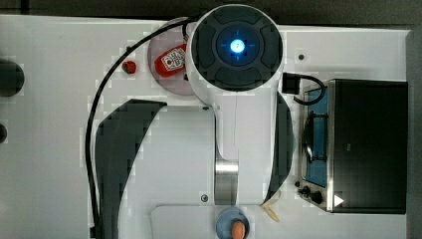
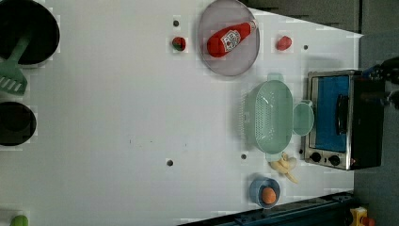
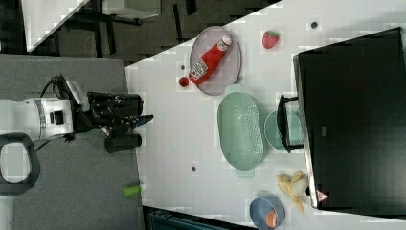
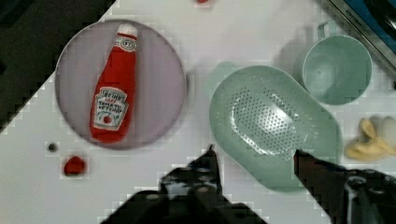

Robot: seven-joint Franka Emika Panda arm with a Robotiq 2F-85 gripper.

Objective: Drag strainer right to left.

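The strainer [image 2: 273, 117] is a pale mint-green oval basket with a perforated bottom. It lies on the white table just in front of the toaster oven, with the mint cup [image 2: 304, 117] between the two. In the right view the strainer [image 3: 241, 132] sits below the plate, and my gripper [image 3: 143, 127] hangs well apart from it, toward the right view's left. In the wrist view my gripper [image 4: 256, 156] is open, its dark fingertips [image 4: 211, 161] spread over the strainer's [image 4: 273, 119] near rim. Nothing is held.
A greyish plate [image 2: 229, 56] carries a red ketchup bottle [image 2: 229, 39] beside the strainer. The toaster oven [image 2: 343, 120], a banana [image 2: 284, 167], a blue bowl [image 2: 265, 192] with an orange ball and a strawberry [image 2: 283, 43] stand around it. Bare table [image 2: 141, 94] stretches toward the left view's left, where black pots [image 2: 16, 123] sit.
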